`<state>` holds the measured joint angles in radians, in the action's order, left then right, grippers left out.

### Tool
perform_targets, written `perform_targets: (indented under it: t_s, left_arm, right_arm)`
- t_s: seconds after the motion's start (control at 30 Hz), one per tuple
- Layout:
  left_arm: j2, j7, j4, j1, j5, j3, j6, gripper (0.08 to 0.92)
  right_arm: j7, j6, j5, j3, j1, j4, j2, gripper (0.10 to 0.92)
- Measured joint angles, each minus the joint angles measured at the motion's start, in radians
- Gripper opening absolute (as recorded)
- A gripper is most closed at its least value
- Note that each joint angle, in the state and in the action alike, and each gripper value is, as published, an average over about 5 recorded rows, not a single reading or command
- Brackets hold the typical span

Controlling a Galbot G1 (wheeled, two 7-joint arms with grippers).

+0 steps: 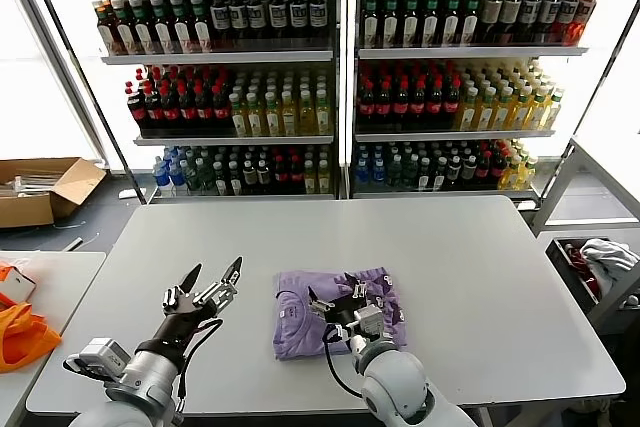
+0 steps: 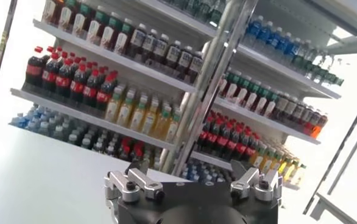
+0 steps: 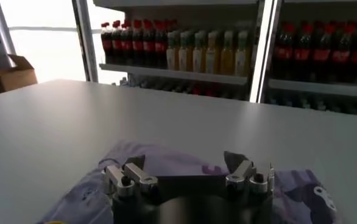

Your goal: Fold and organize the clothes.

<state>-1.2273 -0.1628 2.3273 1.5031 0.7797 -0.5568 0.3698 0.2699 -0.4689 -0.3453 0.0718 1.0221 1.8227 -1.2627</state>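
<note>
Lying folded on bench (image 1: 480, 277), T-shirt (image 1: 300, 319) forms compact lavender rectangle, long axis 9-to-3 across head view, dark print showing on 3 o'clock half. Right pincer (image 1: 340, 299) hovers directly over shirt centre, jaws spread, gripping nothing; right wrist view confirms fabric (image 3: 166, 163) just beyond fingertips. Left pincer (image 1: 213, 280) stands open, empty, raised above bare bench at shirt's 9 o'clock, near its left edge but apart. Judgement: right arm nearer; left arm positioned for left-edge approach. Fold looks largely complete.
</note>
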Motion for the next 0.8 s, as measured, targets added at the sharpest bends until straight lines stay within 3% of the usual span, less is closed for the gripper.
perform_targets:
  t_s: [0.37,0.8]
  left_arm:
    - [-0.042,0.0,0.012,0.005,0.003,0.032,0.001,0.823]
    - [-0.048,0.03,0.038,0.017,0.003,-0.004,-0.001,0.823]
  right_arm:
    - [0.032,-0.046,0.049,-0.045,0.085,0.036,-0.012,0.823]
    - [-0.093,0.139,0.032,-0.372,0.24,0.282,0.076,0.823]
